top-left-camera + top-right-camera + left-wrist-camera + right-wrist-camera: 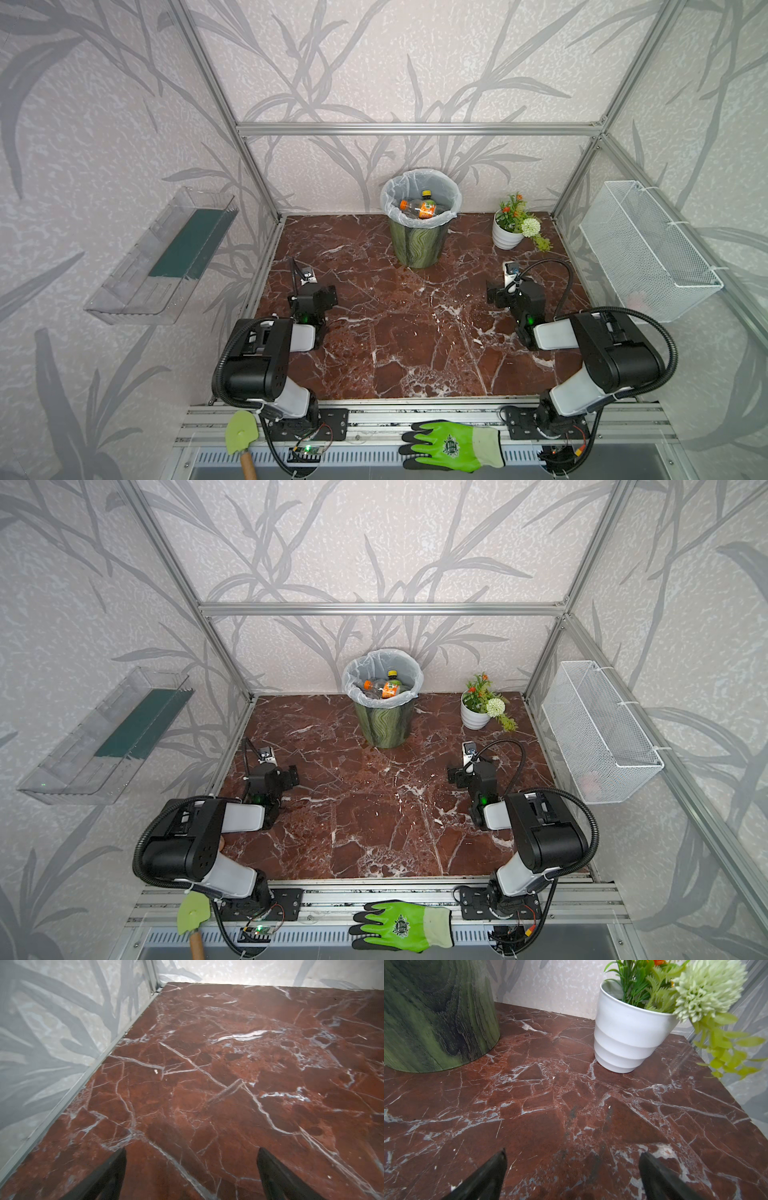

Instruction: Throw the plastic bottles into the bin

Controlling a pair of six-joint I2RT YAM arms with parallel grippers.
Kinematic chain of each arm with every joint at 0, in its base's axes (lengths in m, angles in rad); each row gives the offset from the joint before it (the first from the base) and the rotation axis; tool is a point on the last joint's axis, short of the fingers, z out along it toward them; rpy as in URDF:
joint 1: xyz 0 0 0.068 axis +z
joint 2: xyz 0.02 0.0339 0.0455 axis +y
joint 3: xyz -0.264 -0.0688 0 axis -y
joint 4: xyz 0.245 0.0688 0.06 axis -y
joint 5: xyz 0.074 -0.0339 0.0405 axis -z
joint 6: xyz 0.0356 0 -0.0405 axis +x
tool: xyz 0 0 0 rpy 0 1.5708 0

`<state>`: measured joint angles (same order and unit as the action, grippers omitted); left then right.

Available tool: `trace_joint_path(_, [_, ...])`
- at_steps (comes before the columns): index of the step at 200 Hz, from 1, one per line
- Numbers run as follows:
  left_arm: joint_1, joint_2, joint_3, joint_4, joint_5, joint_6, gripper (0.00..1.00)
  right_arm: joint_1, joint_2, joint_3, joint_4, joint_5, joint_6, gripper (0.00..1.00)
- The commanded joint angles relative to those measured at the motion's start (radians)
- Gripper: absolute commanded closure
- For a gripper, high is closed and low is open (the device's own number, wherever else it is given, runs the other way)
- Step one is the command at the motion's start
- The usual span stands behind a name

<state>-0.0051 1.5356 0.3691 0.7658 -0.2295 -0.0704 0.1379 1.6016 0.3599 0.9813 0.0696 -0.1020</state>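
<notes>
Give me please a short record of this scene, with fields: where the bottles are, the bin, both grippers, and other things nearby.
bin: upright at the back of the table, bag over its rim
bottles: at least two inside the bin; none seen on the table
left gripper: open, empty, above the table
right gripper: open, empty, pointing toward the flower pot
front rail: green glove and small shovel lie on it
</notes>
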Motion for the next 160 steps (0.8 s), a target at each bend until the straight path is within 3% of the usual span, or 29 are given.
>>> trace_joint_path(1, [0.010,-0.012,0.044,0.030,0.068,0.019,0.02,-0.003,-0.016,0.004,0.017,0.002,0.002,0.01])
trace_joint_path(160, [0.011,-0.015,0.050,0.013,0.046,0.011,0.01,-0.003,-0.016,0.006,0.015,0.000,0.002,0.01])
